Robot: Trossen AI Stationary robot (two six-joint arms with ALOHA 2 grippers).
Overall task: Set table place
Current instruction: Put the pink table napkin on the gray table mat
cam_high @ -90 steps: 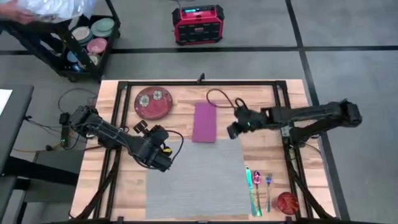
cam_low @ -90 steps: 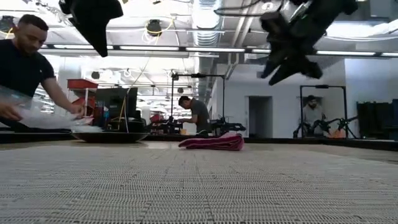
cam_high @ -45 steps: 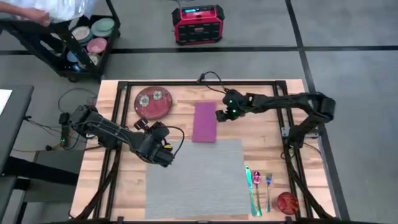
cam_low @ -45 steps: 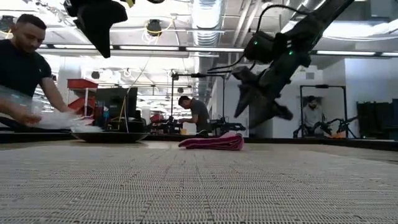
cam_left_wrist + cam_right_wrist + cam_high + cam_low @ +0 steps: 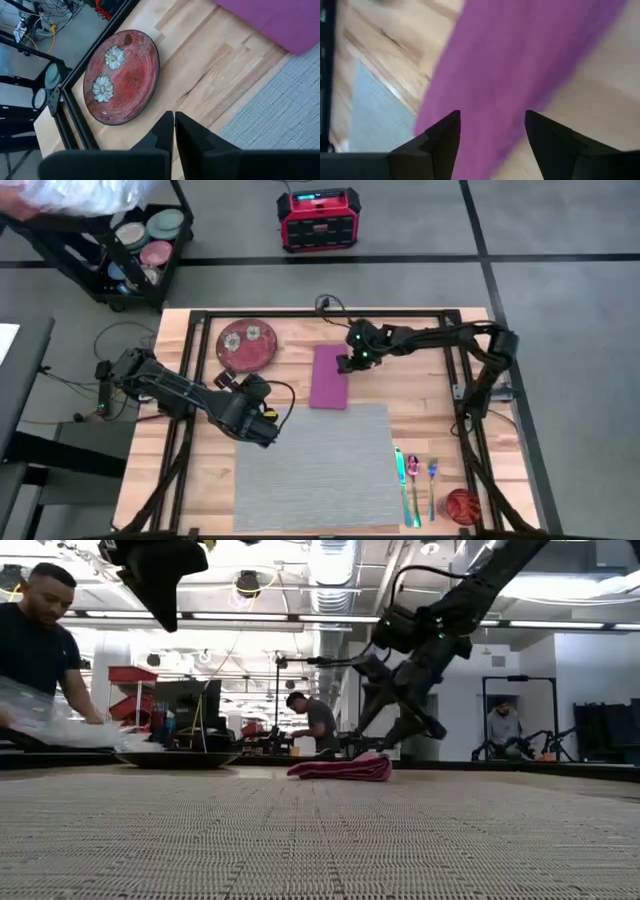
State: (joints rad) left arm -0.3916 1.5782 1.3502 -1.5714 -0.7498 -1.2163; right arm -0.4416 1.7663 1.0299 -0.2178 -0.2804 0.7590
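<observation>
Right tool (image 5: 345,363) sits over the right edge of the purple napkin (image 5: 329,376), far-centre of the table (image 5: 430,385). Fingers (image 5: 440,137) spread wide, nothing between them; wrist view shows purple cloth filling the gap below. Low view has the tool (image 5: 390,735) hanging just above the napkin (image 5: 340,769); can't tell if it's touching.

Left tool (image 5: 262,423) is at the far-left corner of the grey placemat (image 5: 315,465), hovering over the table edge of the mat. Its fingers (image 5: 162,135) are pressed together, holding nothing.

Placemat lies flat on the near-centre of the table, long side running left to right. Napkin lies just beyond its far edge, touching or nearly so.

Red flowered plate (image 5: 247,345) sits far-left on the table, apart from the napkin. Cutlery (image 5: 415,480) lies on the wood just right of the placemat; a small red round object (image 5: 461,505) is at the near-right corner.

A person (image 5: 35,640) leans over something beyond the table in the low view.
</observation>
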